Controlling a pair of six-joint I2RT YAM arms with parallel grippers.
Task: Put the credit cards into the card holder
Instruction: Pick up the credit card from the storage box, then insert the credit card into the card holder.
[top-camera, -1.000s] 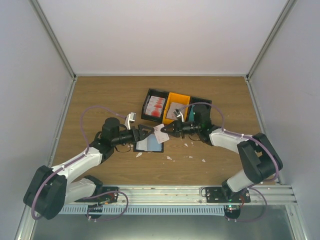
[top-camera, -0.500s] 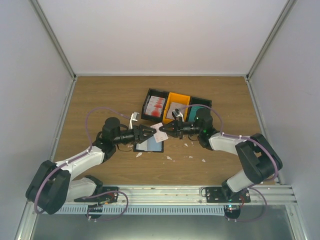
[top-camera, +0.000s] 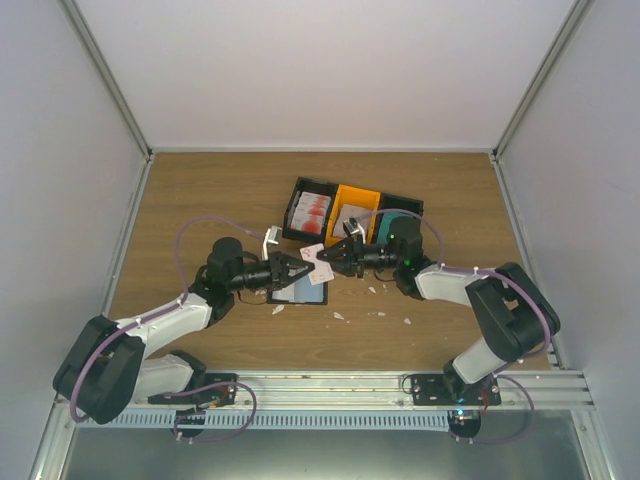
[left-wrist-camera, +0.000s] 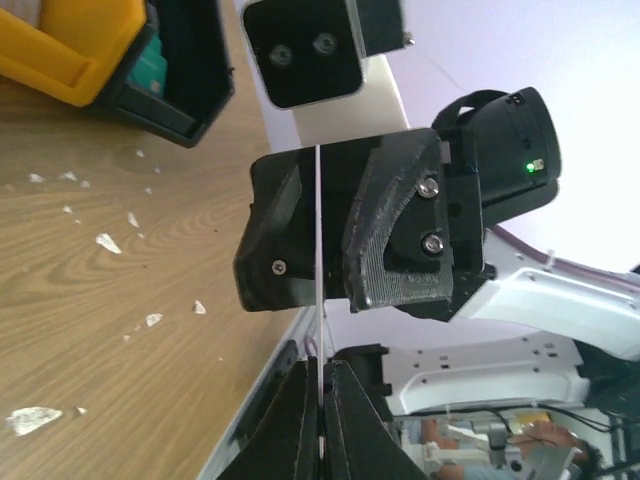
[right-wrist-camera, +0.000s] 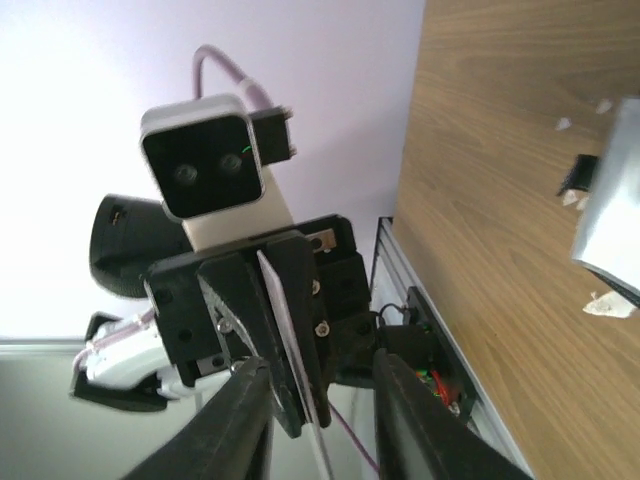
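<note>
Above the wooden table (top-camera: 200, 190), close to the open card holder (top-camera: 305, 293) that the left gripper (top-camera: 302, 268) half hides, a credit card (top-camera: 319, 263) hangs between both grippers, only a thin edge in the wrist views. The left gripper clamps it; the right gripper (top-camera: 334, 262) has its jaws apart around the other end. White scraps (top-camera: 339, 315) lie on the wood, and white walls (top-camera: 330, 70) enclose it.

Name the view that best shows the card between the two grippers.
Top external: only there does the credit card show its red-and-white face, though small. The left wrist view gives it edge-on, a thin white line pinched in the shut left gripper. The right wrist view shows a narrow slanted sliver.
</note>
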